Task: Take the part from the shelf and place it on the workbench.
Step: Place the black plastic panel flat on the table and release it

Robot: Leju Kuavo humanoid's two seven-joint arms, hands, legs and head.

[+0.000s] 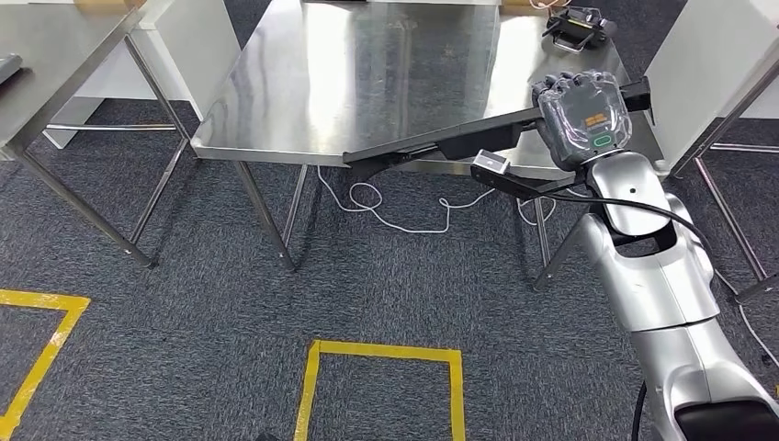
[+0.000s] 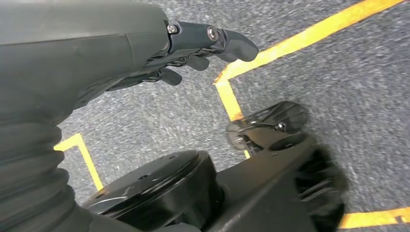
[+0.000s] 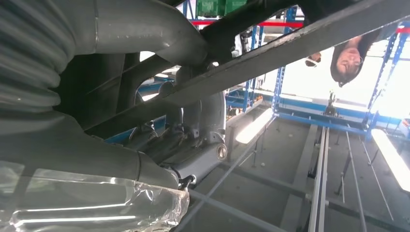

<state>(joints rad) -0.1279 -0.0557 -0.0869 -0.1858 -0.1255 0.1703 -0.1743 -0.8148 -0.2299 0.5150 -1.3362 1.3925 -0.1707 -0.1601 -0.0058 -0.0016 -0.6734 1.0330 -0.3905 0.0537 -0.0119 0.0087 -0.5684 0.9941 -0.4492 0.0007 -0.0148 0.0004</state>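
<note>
My right hand (image 1: 583, 115) grips a long black bar-shaped part (image 1: 441, 145) near its right end. The part lies slanted over the near edge of the steel workbench (image 1: 367, 73), and the black mount of my right wrist camera, with the silver camera on it, is below it. In the right wrist view the bar (image 3: 290, 48) crosses the picture with my fingers (image 3: 203, 111) wrapped around it. My left hand (image 2: 193, 48) hangs over the carpet, its fingers loosely apart and holding nothing.
A black device (image 1: 579, 26) sits on the bench's far right corner. A white cable (image 1: 404, 216) lies on the carpet under the bench. A second steel table (image 1: 55, 55) stands at left. Yellow floor markings (image 1: 381, 354) lie in front. A person (image 3: 348, 58) stands near blue racks (image 3: 309, 116).
</note>
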